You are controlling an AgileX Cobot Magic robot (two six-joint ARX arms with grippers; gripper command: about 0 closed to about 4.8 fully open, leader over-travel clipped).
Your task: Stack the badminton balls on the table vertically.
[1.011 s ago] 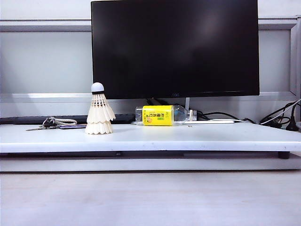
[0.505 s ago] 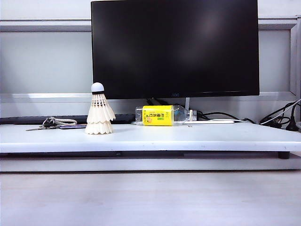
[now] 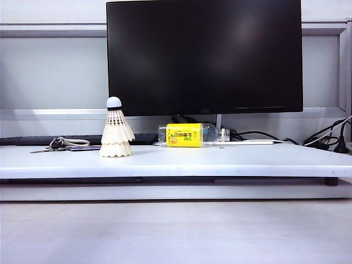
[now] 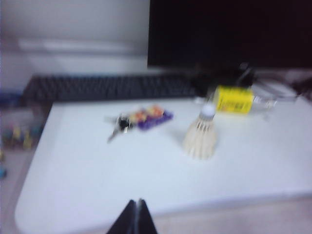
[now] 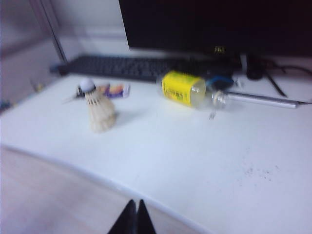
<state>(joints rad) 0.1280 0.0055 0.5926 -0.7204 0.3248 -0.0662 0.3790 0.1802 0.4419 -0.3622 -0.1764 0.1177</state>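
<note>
Two badminton balls (image 3: 116, 133) already stand stacked upright on the table (image 3: 176, 160), so you seem finished (nothing left to lift). Your left gripper (image 4: 134, 217) and right gripper (image 5: 133, 217), pinched together and empty, sit well short of them.

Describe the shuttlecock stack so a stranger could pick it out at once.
Find the black monitor behind the white table. Below its left corner, the stacked badminton balls stand upright beside keys, left of the lying yellow-labelled bottle. It is the only cream feather cone, white cork tip up.
</note>
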